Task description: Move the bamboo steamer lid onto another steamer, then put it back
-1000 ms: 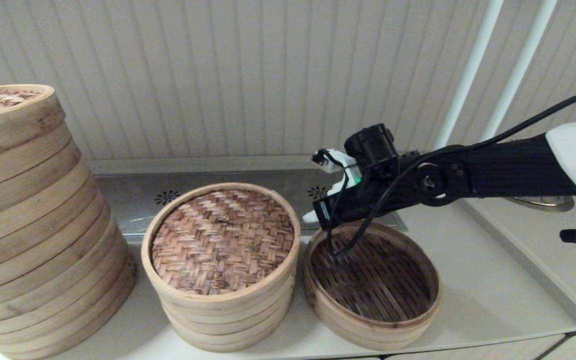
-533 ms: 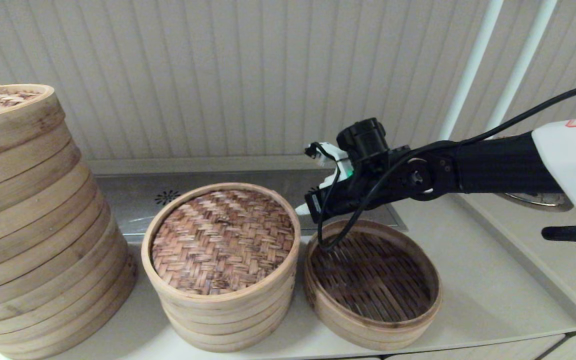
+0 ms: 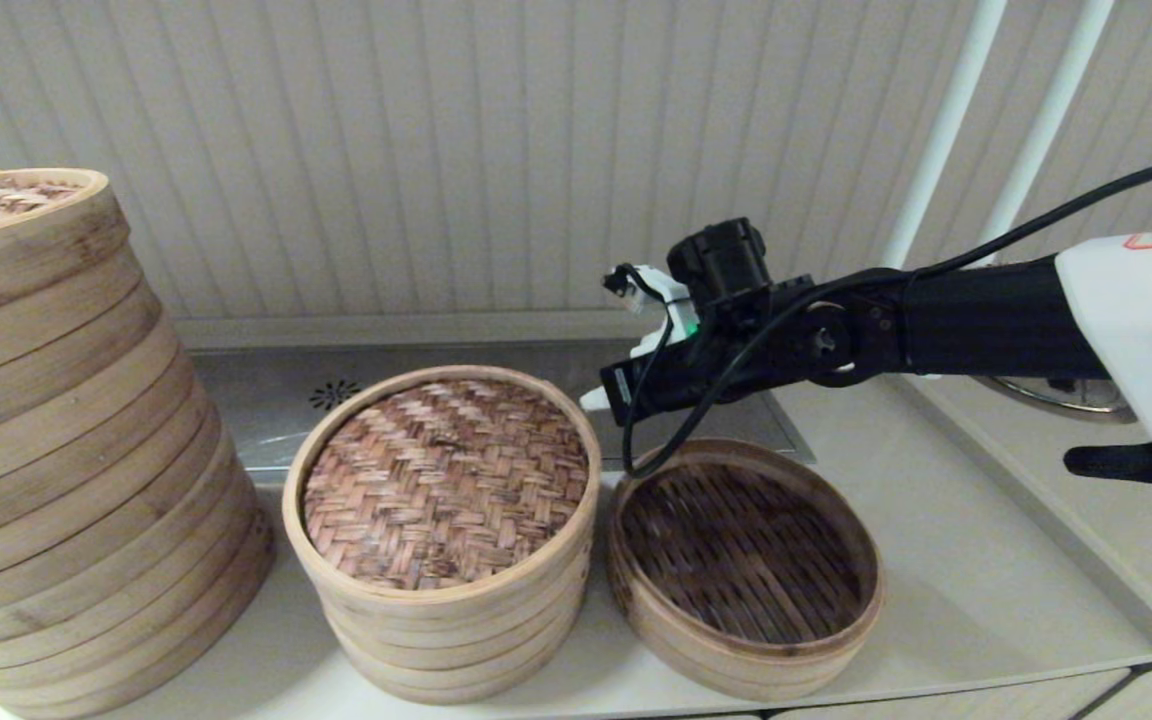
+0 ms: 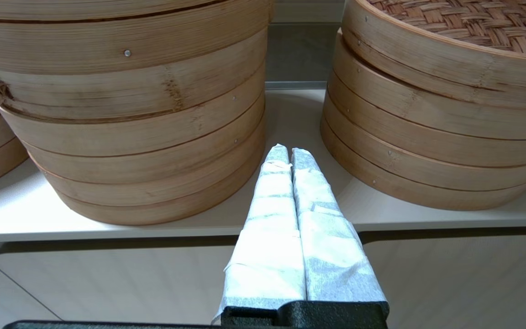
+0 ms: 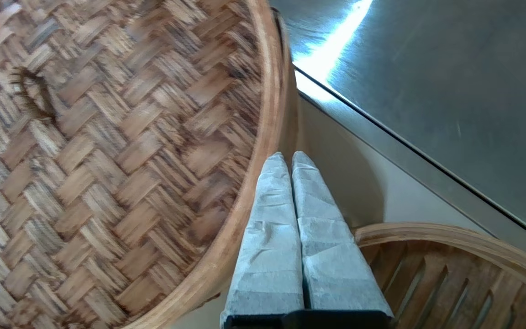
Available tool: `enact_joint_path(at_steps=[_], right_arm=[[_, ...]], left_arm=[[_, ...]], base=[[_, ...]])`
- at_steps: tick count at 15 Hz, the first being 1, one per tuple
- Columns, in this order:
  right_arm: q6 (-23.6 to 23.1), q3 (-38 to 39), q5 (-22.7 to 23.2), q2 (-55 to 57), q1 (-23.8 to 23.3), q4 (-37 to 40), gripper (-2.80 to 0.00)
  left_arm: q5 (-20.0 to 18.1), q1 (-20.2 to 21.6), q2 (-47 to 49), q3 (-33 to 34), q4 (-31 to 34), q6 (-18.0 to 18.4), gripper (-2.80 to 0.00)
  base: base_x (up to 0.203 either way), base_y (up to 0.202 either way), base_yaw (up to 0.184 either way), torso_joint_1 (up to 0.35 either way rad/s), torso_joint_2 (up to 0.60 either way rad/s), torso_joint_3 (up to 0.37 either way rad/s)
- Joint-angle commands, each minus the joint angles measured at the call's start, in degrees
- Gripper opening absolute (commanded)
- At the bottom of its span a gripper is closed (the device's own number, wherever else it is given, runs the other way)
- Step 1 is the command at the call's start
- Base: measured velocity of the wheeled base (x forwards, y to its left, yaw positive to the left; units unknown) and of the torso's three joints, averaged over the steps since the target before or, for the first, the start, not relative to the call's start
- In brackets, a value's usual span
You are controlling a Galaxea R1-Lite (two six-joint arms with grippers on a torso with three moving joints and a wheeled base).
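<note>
Far left on the worktop (image 3: 986,590): wide tall steamer (image 3: 66,440). Left gripper (image 4: 290,157) low at the worktop edge, fingers pressed together, empty, pointing between two stacks. Centre: bamboo steamer lid (image 3: 446,480) atop the tiered steamer (image 3: 456,640). Just right, nearly touching: shallow steamer (image 3: 746,570), uncovered. Right arm stretched leftward above it; right gripper (image 5: 290,160) closed, empty, tips at the lid's rim.

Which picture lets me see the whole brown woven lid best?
The head view: the bamboo steamer lid shows whole from above, sitting on its stacked steamer. The right wrist view shows only part of its weave and rim, close up beside the right gripper. The left wrist view catches just an edge of it.
</note>
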Motion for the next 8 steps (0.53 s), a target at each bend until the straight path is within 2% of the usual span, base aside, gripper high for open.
enact_joint_path(at_steps=[1,8], right_arm=[[0.1,0.4,0.1,-0.3,0.0,0.0,-2.8],[0.3,8.3,0.0,-7.6,-1.6,-0.3,-2.8]], left_arm=[[0.0,0.0,0.1,0.0,0.0,0.0,-2.8],[0.0,0.0,0.1,0.0,0.0,0.0,-2.8]], base=[[0.0,0.0,0.0,0.0,0.0,0.0],[0.0,0.0,0.0,0.0,0.0,0.0]])
